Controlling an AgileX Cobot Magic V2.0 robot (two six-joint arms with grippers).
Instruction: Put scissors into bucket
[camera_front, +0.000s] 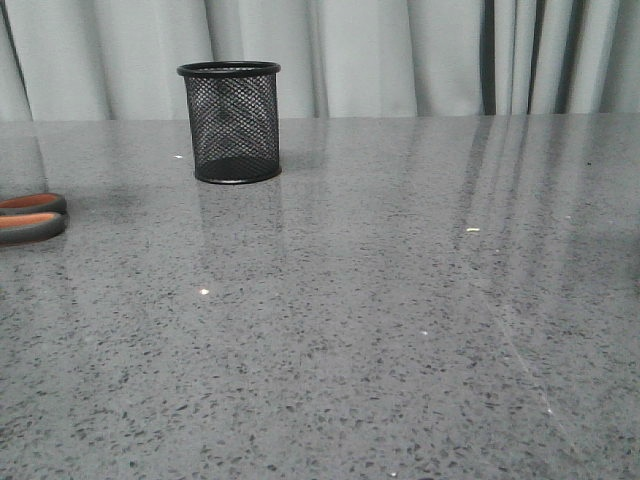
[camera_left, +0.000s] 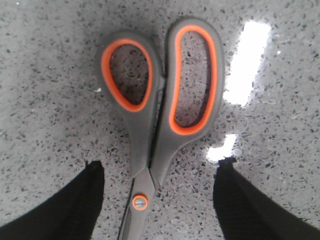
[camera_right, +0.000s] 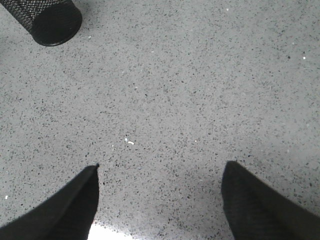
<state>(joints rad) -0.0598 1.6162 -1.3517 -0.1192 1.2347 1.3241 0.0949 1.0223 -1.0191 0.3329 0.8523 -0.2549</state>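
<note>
Scissors (camera_left: 150, 120): lie flat on the grey speckled worktop (camera_front: 400, 330) at its left edge, blades closed; only the orange-lined handle loops show in the front view (camera_front: 30, 217).
Bucket (camera_front: 232, 122): black mesh cup, upright, towards the far left part of the worktop, well apart from the scissors; its base also shows in the right wrist view (camera_right: 50, 19).
Left hand (camera_left: 159, 187): spread wide above the scissors, one finger (camera_left: 75, 200) on each side of the pivot, holding nothing.
Right hand (camera_right: 160, 195): spread wide over bare worktop, holding nothing, well apart from the bucket.
</note>
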